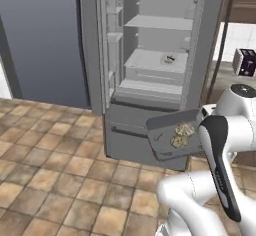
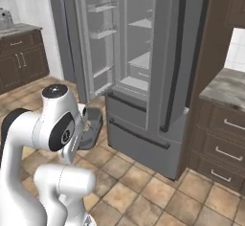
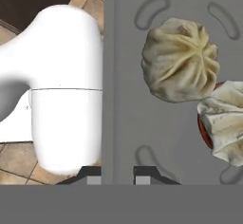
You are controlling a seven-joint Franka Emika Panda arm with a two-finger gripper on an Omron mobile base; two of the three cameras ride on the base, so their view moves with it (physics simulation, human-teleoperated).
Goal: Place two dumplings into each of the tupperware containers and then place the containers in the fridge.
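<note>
Taking the open fridge (image 1: 150, 55) as the landmark and reading from left to right: its door shelves stand at the left, its pale inner shelves in the middle, and on one middle shelf lies a small object (image 1: 169, 58) that I cannot name with certainty. In front of the lower drawer of the fridge, a little to the right of its middle, the tupperware container (image 1: 165, 130) hangs in the air above the tiled floor (image 1: 50, 170), well below the shelves. Two dumplings (image 1: 182, 135) lie in it, just beside each other, near the end closest to the arm. In the hand view the claw (image 3: 117, 174) is clenched on the near wall of the tupperware container, one finger tip on each side of the wall. The tray looks stiff and light, so I judge a grip on the rim holds it well, but the dumplings seem soft and loose and could slide if the tray tilts. Its long axis appears to run across the front of the fridge, slightly turned, with the floor of the tray about level and the open side up.
</note>
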